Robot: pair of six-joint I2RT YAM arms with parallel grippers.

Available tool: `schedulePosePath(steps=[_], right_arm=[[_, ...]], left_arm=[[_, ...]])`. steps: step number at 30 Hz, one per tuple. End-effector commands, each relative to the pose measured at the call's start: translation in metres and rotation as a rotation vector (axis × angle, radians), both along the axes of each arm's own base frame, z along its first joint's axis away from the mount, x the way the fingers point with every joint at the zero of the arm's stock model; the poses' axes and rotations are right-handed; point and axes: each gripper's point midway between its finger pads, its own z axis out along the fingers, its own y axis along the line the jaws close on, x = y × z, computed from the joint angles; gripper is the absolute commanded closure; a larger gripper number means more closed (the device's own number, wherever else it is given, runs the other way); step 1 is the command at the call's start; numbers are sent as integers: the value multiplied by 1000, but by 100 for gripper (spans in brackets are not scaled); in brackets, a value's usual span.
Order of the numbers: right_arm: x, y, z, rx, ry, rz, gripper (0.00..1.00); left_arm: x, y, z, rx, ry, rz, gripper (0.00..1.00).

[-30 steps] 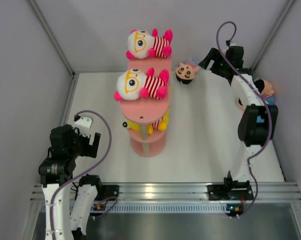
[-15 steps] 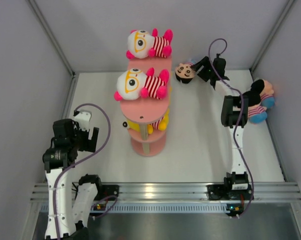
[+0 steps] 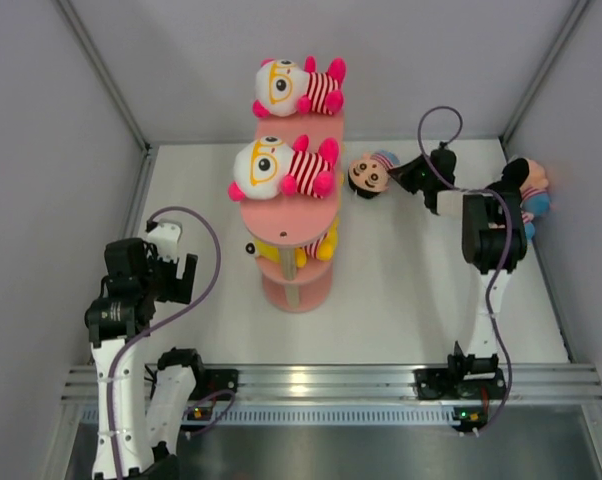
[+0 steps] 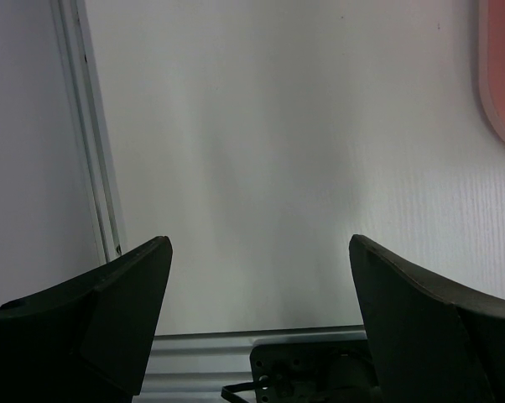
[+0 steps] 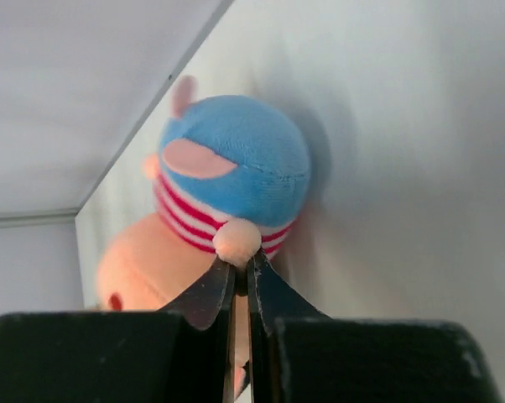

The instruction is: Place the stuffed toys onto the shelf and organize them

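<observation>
The salmon-pink shelf (image 3: 289,216) stands left of centre. A white-faced toy with orange glasses (image 3: 296,88) lies on its top tier, a second one (image 3: 280,168) on the middle tier, and a yellow bear (image 3: 324,244) on the lowest. A black-haired doll (image 3: 367,173) in a striped shirt and blue trousers (image 5: 233,159) lies just right of the shelf. My right gripper (image 3: 409,176) (image 5: 240,264) is shut on its small peach limb (image 5: 236,240). My left gripper (image 3: 167,279) (image 4: 261,252) hangs open with nothing in it, near the left wall.
Two more black-haired dolls lie against the right wall behind my right arm. A corner of the shelf's pink base (image 4: 502,75) shows in the left wrist view. White walls close in the table on three sides.
My right gripper came in from the back right corner to the black-haired doll and shut on its limb; the doll shifted slightly toward the front. My left arm drew back a little and stays open.
</observation>
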Motion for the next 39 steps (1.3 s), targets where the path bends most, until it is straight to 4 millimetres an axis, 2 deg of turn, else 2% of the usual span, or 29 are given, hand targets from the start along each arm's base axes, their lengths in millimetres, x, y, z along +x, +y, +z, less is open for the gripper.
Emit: schedulePosePath(steps=[1,2,3,4,5,6,7,8,10,11,12,13,15,17,18,21,23,26,29,32,33,35,37,39], right_arm=[[-30,0,110,24,-263,-58,100],[-54,-2,82,18,-203,-79,100],[-69,2,106,49,-253,-85,100],[-80,3,105,61,-255,-91,100],[-103,3,79,65,-200,-95,100],[-113,8,95,105,-243,-95,100],[-123,8,93,119,-243,-102,100],[-143,6,71,117,-196,-119,100],[-162,18,81,167,-212,-116,100],[-177,21,73,183,-209,-111,100],[-186,29,86,232,-248,-96,100],[-191,31,112,286,-354,-85,100],[-205,32,116,353,-365,-101,100],[-211,37,121,372,-373,-103,100],[-217,46,127,381,-382,-82,100],[-227,58,132,384,-386,-91,100],[-226,61,129,361,-373,-127,100],[-225,83,132,358,-366,-108,100],[-219,108,107,400,-285,-84,100],[-214,127,113,476,-304,-55,100],[-214,137,100,492,-270,-43,100],[-210,150,103,517,-279,-27,100],[-211,163,83,485,-227,-12,100],[-214,171,75,463,-190,5,98]], left_arm=[[8,-2,17,10,-89,-24,7],[8,-2,18,9,-89,-22,8],[8,-3,20,11,-98,-30,8],[8,-4,21,10,-102,-33,7],[8,-5,22,11,-105,-36,7],[7,-5,24,10,-113,-40,7],[8,-6,25,9,-116,-41,7],[7,-6,26,10,-119,-44,7],[7,-9,27,8,-124,-53,7],[7,-9,28,9,-129,-57,7],[7,-10,27,10,-127,-60,7],[7,-11,29,8,-132,-64,7],[7,-12,29,8,-133,-72,7],[6,-13,30,8,-136,-75,7],[6,-12,30,9,-136,-73,7],[5,-13,30,8,-140,-78,7],[5,-13,29,11,-139,-78,7],[5,-13,29,10,-138,-79,7],[5,-13,29,10,-139,-77,7],[5,-12,29,11,-139,-75,7],[5,-13,29,11,-138,-76,7],[6,-13,28,11,-136,-76,7],[6,-13,28,12,-136,-77,7],[6,-13,28,12,-136,-77,7]])
